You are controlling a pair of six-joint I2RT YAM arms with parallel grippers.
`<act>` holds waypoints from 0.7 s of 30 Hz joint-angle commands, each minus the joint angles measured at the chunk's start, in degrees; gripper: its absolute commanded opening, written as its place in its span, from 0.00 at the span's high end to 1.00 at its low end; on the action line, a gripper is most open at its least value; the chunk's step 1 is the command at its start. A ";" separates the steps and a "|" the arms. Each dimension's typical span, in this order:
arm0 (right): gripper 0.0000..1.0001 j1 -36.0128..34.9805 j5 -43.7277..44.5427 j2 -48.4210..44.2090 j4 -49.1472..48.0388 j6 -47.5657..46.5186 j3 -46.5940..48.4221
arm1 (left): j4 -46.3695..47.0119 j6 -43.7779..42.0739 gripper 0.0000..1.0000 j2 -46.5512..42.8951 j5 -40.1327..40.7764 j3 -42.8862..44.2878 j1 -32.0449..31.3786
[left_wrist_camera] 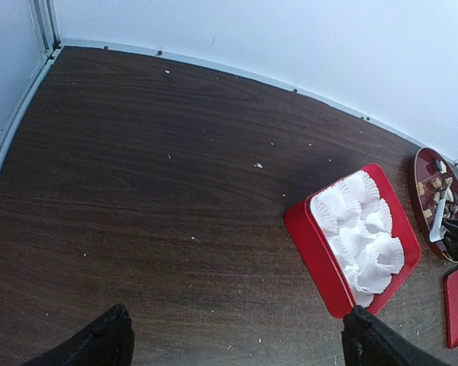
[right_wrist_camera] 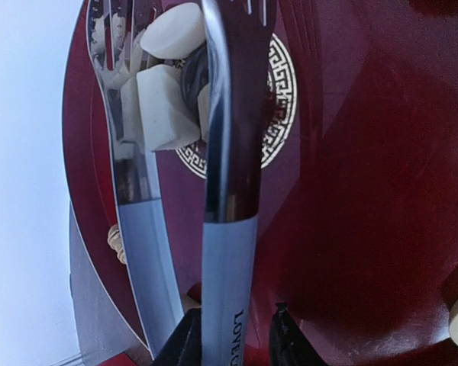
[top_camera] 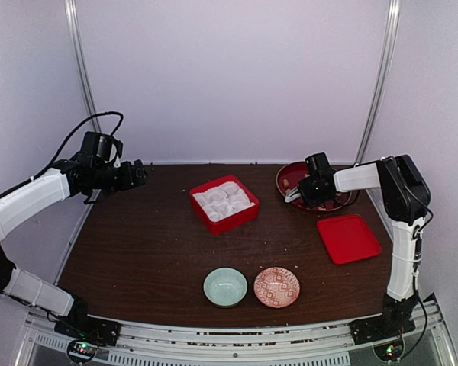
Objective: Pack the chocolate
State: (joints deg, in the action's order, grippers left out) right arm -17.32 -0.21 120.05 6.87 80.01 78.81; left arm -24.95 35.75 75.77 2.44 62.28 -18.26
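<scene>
Near edge: pale green bowl [top_camera: 225, 287] and red patterned bowl [top_camera: 276, 287] side by side on dark surface [top_camera: 137, 252]. Chocolate [left_wrist_camera: 435, 188] sits on dark red plate [top_camera: 286, 177], far right: whitish, tan and brown bite-size bits. Right pincer [right_wrist_camera: 233, 343] over plate, closing on slim silver tongs [right_wrist_camera: 229, 191]. Tong blades flank white cube-like piece [right_wrist_camera: 164, 107], blocky, no clear long axis. Whitish rounded piece [right_wrist_camera: 172, 30] just beyond lies crosswise to blades. Left pincer [left_wrist_camera: 237, 345] spread wide, far left. Red box [top_camera: 240, 219] of white paper cups [top_camera: 225, 200] mid-surface; flat red lid [top_camera: 349, 238] right.
</scene>
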 commanded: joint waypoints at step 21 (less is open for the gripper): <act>0.92 1.68 0.95 -4.94 -3.31 0.00 -4.65 | 2.89 0.37 0.02 -0.53 -1.33 -0.50 1.60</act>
State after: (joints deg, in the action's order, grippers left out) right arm -16.29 -0.43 118.80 4.32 81.19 75.59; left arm -24.84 35.97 75.77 1.87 62.13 -17.21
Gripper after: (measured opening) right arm 0.096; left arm 0.977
